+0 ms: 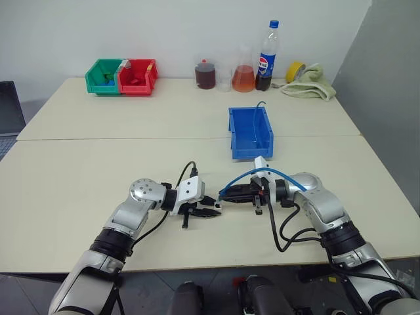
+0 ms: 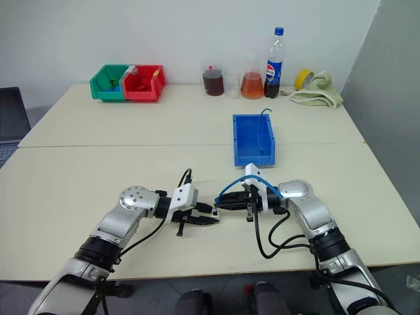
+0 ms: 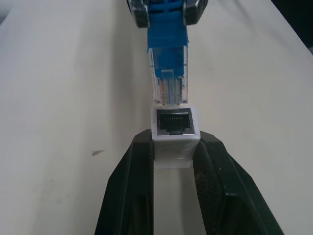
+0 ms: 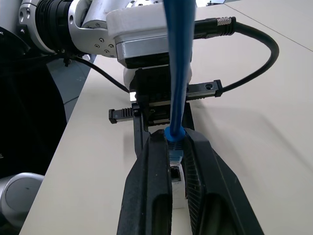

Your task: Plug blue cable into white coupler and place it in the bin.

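My left gripper is shut on the white coupler, a small white block with its dark opening facing the other hand. My right gripper is shut on the plug end of the blue cable, which arcs back over that wrist. In the left wrist view the clear plug sits right at the coupler's top edge, just outside the opening. In the right wrist view the cable runs down between the fingers. The blue bin stands behind both hands, and another thin cable rises from it.
At the back left a green bin and a red bin stand side by side. A jar, a flask, a cola bottle, a yellow tape roll and a towel line the back edge.
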Action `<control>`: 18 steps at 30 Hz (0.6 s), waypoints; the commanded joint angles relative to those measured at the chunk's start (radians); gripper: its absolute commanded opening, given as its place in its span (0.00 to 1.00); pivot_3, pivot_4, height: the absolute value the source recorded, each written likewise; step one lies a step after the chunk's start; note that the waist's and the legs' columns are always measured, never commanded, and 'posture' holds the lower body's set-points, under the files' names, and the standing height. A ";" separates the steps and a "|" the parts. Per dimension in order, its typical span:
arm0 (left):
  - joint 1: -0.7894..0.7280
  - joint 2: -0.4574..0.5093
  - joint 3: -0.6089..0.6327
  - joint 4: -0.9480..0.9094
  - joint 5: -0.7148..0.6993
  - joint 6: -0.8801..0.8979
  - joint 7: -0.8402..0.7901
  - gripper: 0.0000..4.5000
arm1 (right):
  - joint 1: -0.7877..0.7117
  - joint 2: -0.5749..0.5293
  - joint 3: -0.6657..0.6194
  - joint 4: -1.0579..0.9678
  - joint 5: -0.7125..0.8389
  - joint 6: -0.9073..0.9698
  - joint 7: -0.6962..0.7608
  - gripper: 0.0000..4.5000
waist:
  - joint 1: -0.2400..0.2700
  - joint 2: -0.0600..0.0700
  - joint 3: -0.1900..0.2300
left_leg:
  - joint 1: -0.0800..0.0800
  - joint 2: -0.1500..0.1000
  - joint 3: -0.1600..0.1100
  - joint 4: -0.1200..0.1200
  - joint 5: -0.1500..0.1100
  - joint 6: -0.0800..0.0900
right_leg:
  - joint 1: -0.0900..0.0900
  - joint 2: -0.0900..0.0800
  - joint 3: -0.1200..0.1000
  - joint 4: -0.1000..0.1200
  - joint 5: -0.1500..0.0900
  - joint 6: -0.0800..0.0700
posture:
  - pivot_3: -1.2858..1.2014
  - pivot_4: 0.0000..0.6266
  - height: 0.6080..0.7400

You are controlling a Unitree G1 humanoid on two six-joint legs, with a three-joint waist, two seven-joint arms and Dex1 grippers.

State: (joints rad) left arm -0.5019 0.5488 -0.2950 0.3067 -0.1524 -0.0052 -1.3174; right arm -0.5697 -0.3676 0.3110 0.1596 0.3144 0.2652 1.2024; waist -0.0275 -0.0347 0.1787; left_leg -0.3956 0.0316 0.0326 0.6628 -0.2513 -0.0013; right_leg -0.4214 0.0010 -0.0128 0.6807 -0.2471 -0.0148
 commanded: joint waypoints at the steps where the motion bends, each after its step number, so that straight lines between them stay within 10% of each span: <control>1: 0.003 0.009 0.009 -0.022 0.006 0.015 0.003 0.17 | -0.024 0.010 0.016 0.000 -0.025 -0.039 0.022 0.02 | 0.000 0.000 0.000 | 0.000 0.000 0.000 0.000 0.000 0.000 | 0.000 0.000 0.000 0.000 0.000 0.000 | 0.52 0.24 1.00; 18: 0.007 0.008 0.009 -0.021 0.008 0.025 0.009 0.17 | -0.057 0.018 0.032 0.071 -0.084 -0.096 0.046 0.02 | 0.000 0.000 0.000 | 0.000 0.000 0.000 0.000 0.000 0.000 | 0.000 0.000 0.001 0.000 0.000 0.000 | 0.52 0.24 1.00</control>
State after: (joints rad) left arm -0.5025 0.5487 -0.2948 0.3048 -0.1529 0.0146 -1.3154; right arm -0.6106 -0.3478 0.3455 0.2272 0.2414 0.1809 1.2395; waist -0.0275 -0.0346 0.1786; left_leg -0.3956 0.0315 0.0328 0.6627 -0.2511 -0.0011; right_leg -0.4214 0.0010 -0.0122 0.6807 -0.2470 -0.0148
